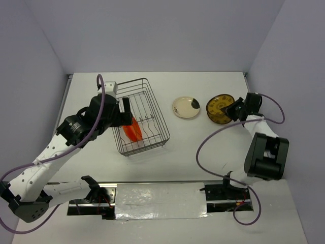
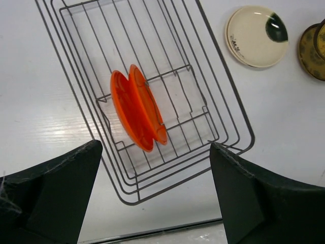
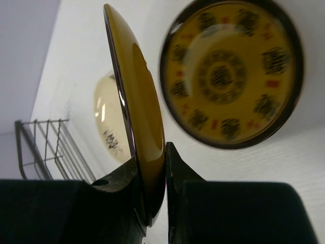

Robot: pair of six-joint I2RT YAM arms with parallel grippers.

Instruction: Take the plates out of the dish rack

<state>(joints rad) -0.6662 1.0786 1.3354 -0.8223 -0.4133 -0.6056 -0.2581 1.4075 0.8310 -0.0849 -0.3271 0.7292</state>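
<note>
The wire dish rack point(image 1: 149, 109) stands left of centre, with two orange-red plates point(image 1: 133, 131) upright in its slots. In the left wrist view the rack point(image 2: 223, 81) and both orange plates point(image 2: 138, 111) lie below my left gripper point(image 2: 155, 203), which is open and empty above the rack's near end point(image 1: 128, 116). My right gripper point(image 3: 165, 168) is shut on the rim of a dark brown and yellow plate point(image 3: 136, 96) and holds it on edge. A second patterned brown plate point(image 3: 231, 76) lies flat beside it point(image 1: 218, 108). The cream plate point(image 1: 186, 107) lies flat.
The cream plate with its black patch point(image 2: 256, 35) lies right of the rack, and the flat brown plate point(image 2: 312, 53) lies beyond it. The rack's corner point(image 3: 45, 147) shows far left in the right wrist view. Grey walls enclose the table.
</note>
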